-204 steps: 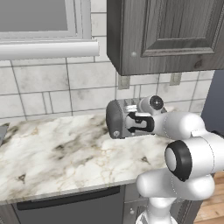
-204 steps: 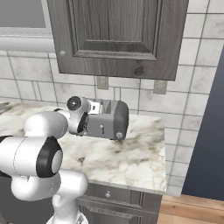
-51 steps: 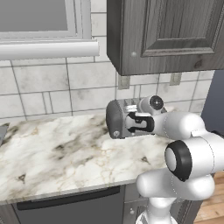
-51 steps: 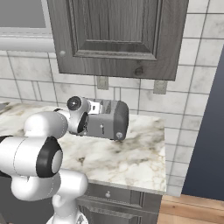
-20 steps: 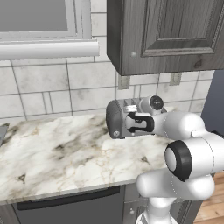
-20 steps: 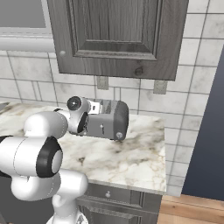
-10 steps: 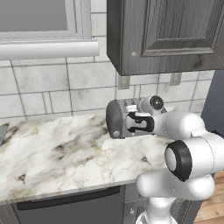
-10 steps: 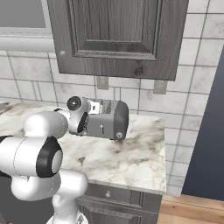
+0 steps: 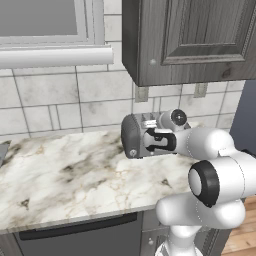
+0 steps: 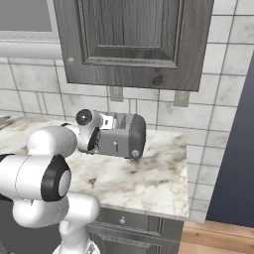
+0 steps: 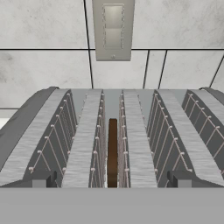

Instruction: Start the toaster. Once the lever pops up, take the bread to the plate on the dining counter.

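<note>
- The toaster (image 9: 134, 137) is seen on the marble counter (image 9: 60, 175), against the tiled wall and below the dark wall cabinet (image 9: 195, 40).
- The gripper (image 9: 156, 141) is held right in front of the toaster, below the slots, jaws spread wide and nothing grasped.
- In the hand view the bread (image 11: 112, 153) is seen edge-on as a thin brown slice, standing deep in the middle slot between the wire guides.
- The step in hand is judged to be either the lever press or the wait for the pop-up; which of the two cannot be told.
- For the lift, the jaws are best centred across the slice's thin edge, lowered straight between the guides, and closed only on the bread.
</note>
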Controlling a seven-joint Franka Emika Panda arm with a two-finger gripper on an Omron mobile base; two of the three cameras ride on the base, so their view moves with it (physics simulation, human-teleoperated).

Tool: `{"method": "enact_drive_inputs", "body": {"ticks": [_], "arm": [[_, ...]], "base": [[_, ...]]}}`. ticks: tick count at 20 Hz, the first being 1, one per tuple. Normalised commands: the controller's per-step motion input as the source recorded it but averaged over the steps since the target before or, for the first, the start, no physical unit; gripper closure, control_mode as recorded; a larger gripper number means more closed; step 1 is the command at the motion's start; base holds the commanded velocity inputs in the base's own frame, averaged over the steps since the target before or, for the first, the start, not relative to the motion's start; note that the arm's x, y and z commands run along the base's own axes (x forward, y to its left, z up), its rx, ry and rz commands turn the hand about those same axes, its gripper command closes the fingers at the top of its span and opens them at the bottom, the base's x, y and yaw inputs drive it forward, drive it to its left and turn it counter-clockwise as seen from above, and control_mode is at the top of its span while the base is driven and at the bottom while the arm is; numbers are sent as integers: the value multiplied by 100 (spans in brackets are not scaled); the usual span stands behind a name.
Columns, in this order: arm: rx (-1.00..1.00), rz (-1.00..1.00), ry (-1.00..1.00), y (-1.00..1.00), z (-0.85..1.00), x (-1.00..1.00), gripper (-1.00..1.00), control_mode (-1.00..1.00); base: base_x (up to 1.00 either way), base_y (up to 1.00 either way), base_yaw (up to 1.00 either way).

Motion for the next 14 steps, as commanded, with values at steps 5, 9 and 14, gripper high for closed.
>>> {"method": "enact_drive_inputs", "body": {"ticks": [5,9,14], "arm": [[0,0,0,0,0,0,-100,-100],[0,0,0,0,0,0,-100,-100],[0,0,0,0,0,0,-100,-100]], "base": [[0,0,0],[0,0,0],[0,0,0]]}}
